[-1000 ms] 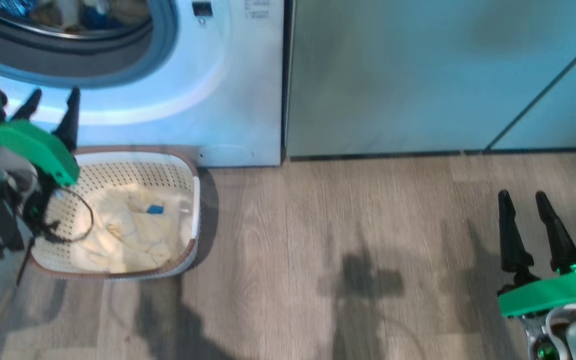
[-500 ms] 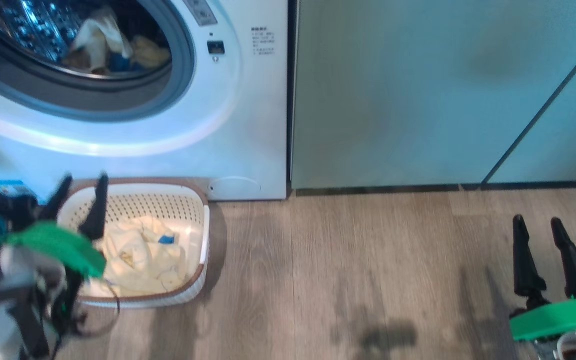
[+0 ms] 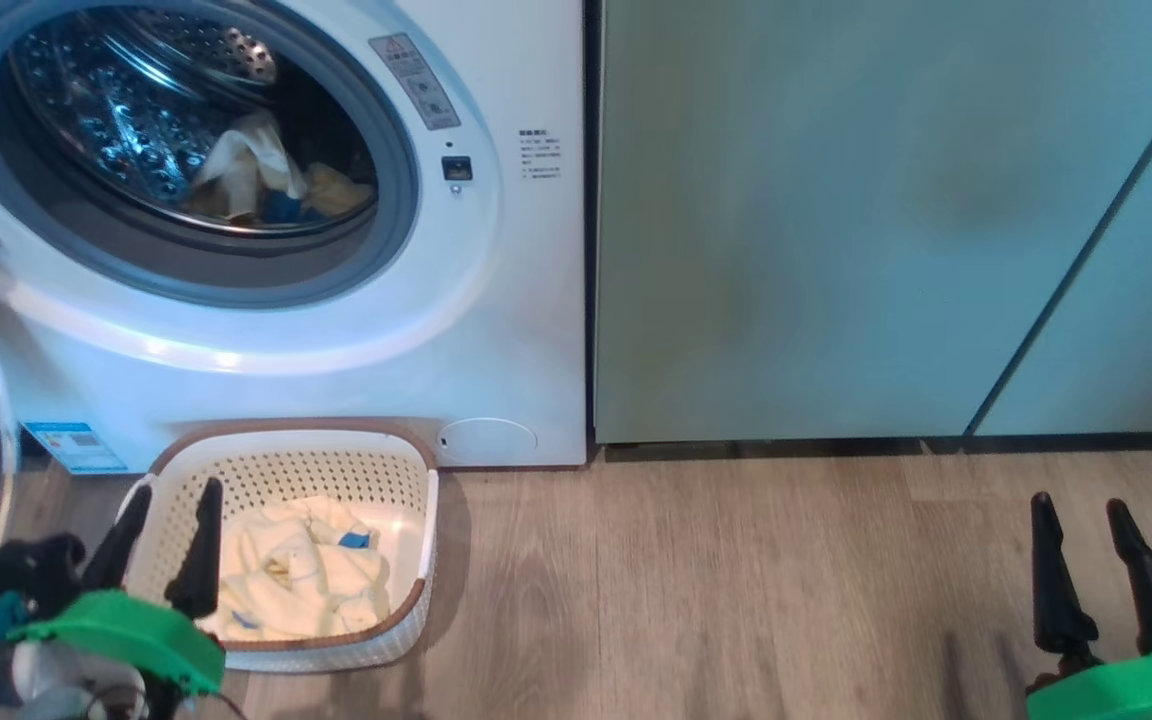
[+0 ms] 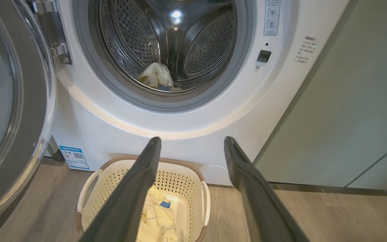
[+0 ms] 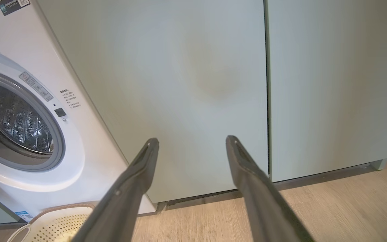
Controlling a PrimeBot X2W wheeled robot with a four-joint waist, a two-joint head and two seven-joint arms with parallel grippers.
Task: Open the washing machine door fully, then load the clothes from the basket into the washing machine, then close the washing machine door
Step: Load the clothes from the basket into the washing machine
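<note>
At the foot of the washing machine (image 3: 496, 330), the basket (image 3: 286, 450) sits on the wood-grain floor (image 3: 736, 580), close against the front panel and beside the round flap (image 3: 486, 440). Step one looks done: the washing machine door (image 4: 8, 117) is swung wide on its left-hand hinge, and the steel drum (image 4: 166, 37) is exposed. Loading is judged partway. A pale garment with a blue piece (image 3: 256, 175) lies in the drum, but the clothes (image 3: 301, 580), pale yellow with a blue scrap, are heaped in the basket, not yet moved. Closing the door is yet to do. The left gripper (image 3: 176, 490) hangs over the basket's near left rim, fingers spread wide and gripping nothing. The right gripper (image 3: 1078, 500) is equally wide and empty, well apart over bare floor before the pale green cabinets (image 3: 786, 220). As for writing, a blue label (image 4: 74, 157) with a QR code sits low left and a grey warning sticker (image 3: 414, 80) carries round pictograms. The small printed lines (image 3: 539, 155) near the latch socket (image 3: 457, 167) are too fine to read. No brand name is legible.
</note>
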